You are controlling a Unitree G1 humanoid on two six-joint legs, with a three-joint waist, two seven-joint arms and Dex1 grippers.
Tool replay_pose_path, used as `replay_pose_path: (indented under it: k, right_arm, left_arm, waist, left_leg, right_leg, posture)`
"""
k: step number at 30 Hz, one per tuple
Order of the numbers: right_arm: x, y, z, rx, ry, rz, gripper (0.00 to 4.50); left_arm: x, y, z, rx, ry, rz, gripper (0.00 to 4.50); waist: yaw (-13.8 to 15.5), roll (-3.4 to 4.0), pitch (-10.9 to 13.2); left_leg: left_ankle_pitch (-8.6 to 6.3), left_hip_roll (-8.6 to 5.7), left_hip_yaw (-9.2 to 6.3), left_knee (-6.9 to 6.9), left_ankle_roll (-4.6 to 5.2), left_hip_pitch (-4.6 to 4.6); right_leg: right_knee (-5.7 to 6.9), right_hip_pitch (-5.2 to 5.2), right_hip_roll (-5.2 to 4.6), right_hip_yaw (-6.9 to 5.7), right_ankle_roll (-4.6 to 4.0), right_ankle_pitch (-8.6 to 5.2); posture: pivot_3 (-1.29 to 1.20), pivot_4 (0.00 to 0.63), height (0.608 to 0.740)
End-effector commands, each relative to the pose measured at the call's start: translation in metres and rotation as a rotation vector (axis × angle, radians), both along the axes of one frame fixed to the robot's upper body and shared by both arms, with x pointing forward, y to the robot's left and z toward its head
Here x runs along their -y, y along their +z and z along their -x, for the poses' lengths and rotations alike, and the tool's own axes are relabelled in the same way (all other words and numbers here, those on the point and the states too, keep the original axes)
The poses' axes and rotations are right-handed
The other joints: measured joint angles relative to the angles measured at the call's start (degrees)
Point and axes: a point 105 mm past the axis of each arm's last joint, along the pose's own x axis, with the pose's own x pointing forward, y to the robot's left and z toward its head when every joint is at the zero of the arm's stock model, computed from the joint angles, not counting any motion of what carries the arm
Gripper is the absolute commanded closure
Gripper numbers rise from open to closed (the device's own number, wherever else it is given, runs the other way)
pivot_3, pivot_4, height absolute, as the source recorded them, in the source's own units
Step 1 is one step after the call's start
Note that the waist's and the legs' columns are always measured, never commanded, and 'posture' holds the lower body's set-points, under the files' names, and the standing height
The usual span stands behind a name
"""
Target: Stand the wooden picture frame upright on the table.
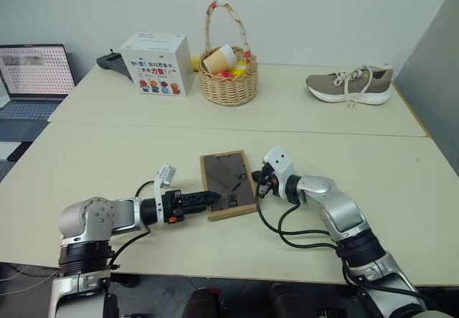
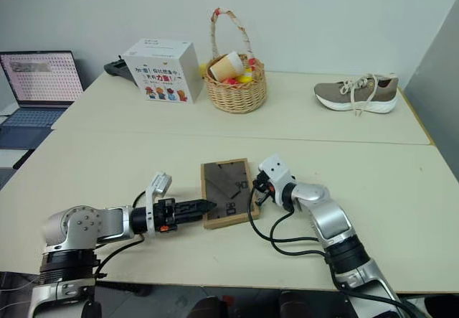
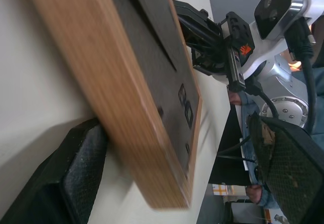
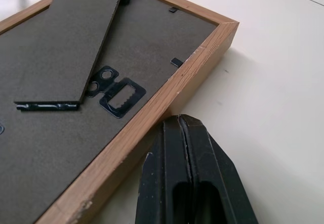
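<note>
– Where's the picture frame [image 1: 228,184]?
– Flat on the table [image 1: 107,153], back up, between both grippers.
– Jaws?
– Left gripper [image 1: 209,198] spread wide across the frame's near left corner; right gripper [image 4: 185,133] pressed together just beside its right edge.

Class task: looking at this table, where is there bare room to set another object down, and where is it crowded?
Free: table between white box and picture frame; between basket and shoe. Crowded: around the frame, left gripper and right gripper flanking.
</note>
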Motion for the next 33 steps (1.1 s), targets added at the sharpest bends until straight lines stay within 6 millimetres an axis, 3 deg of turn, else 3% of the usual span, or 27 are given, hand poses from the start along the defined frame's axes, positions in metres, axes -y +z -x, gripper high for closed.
replay_pose_path:
  k: [1, 5, 15, 21, 24, 28, 33]
  right_arm:
    - [-0.008, 0.014, -0.001, 0.045, 0.015, -0.033, 4.50]
    - [-0.001, 0.009, -0.001, 0.032, -0.007, -0.024, 4.50]
    - [0.007, 0.012, -0.007, 0.043, -0.037, -0.023, 4.50]
    - [0.030, 0.051, -0.018, 0.123, -0.075, -0.104, 4.50]
    - [0.037, 0.087, -0.009, 0.105, 0.033, -0.214, 4.06]
    - [0.033, 0.119, 0.013, 0.055, 0.243, -0.273, 3.15]
    - [0.014, 0.134, 0.028, 0.027, 0.421, -0.272, 2.03]
  left_arm:
    - [0.018, -0.019, 0.005, -0.055, -0.035, -0.039, 0.01]
    - [0.019, -0.017, 0.006, -0.045, -0.034, -0.027, 0.01]
    - [0.012, -0.023, 0.009, -0.025, -0.006, -0.076, 2.27]
    - [0.002, -0.006, -0.003, 0.059, 0.040, -0.099, 3.17]
    - [-0.001, 0.022, -0.006, 0.134, -0.008, -0.100, 3.20]
    - [-0.002, 0.051, -0.007, 0.212, -0.087, -0.097, 3.20]
    - [-0.004, 0.065, -0.012, 0.318, -0.157, -0.160, 3.20]
  waist:
    - [0.1, 0.00, 0.0]
    - [0.1, 0.00, 0.0]
    - [-0.3, 0.00, 0.0]
    - [-0.2, -0.01, 0.0]
    - [-0.3, -0.15, 0.2]
    - [-1.0, -0.20, 0.4]
    - [-1.5, -0.18, 0.5]
  left_leg:
    - [0.00, 0.00, -0.01, 0.00, 0.00, 0.02]
    - [0.00, 0.00, -0.03, 0.00, 0.00, 0.07]
    - [-0.01, 0.08, -0.08, -0.11, -0.02, 0.06]
    - [-0.01, 0.06, -0.07, -0.10, -0.02, 0.05]
    - [-0.01, 0.06, -0.05, -0.10, -0.02, 0.04]
    - [-0.02, 0.13, -0.09, -0.18, -0.01, 0.03]
    - [-0.04, 0.15, -0.10, -0.30, -0.02, -0.03]
  right_leg:
    - [-0.04, 0.07, 0.00, -0.04, 0.00, 0.00]
    - [-0.11, 0.19, -0.02, -0.11, 0.01, 0.00]
    - [-0.26, 0.17, 0.02, -0.08, 0.00, 0.00]
    - [-0.29, 0.19, 0.02, -0.11, 0.00, 0.00]
    - [-0.28, 0.18, 0.03, -0.12, 0.00, 0.00]
    - [-0.28, 0.13, 0.16, -0.15, -0.01, 0.00]
    - [-0.44, 0.06, 0.18, -0.10, -0.01, 0.00]
  posture:
    - [0.00, 0.150, 0.740]
    - [0.00, 0.150, 0.740]
    - [0.00, 0.150, 0.740]
    - [0.00, 0.150, 0.740]
    - [0.00, 0.150, 0.740]
    - [0.00, 0.150, 0.740]
    - [0.00, 0.150, 0.740]
